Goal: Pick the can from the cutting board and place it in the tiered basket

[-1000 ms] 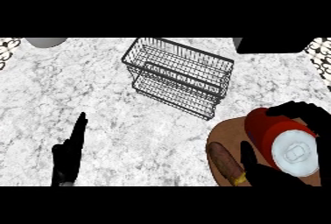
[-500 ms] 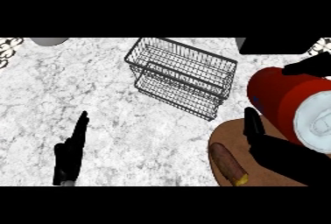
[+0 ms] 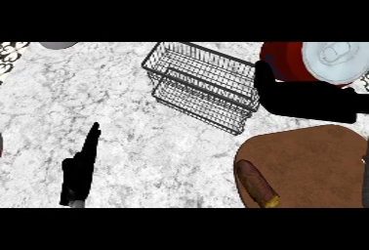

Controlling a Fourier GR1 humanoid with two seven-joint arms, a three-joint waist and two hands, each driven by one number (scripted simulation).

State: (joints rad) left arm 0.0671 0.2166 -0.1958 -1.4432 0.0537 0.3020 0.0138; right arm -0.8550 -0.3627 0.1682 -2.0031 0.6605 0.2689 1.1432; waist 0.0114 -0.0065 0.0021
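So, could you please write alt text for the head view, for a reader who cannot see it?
The right hand holds a red can with a silver top beside the grey wire tiered basket. Below lies the brown wooden cutting board; the left hand rests open.

A kitchen is indicated — a marble-patterned white and grey surface is seen from above. Ahead of the left robot hand, a wire tiered basket is set on it. To that hand's right, a brown wooden cutting board is laid — a kitchen's usual furnishing.
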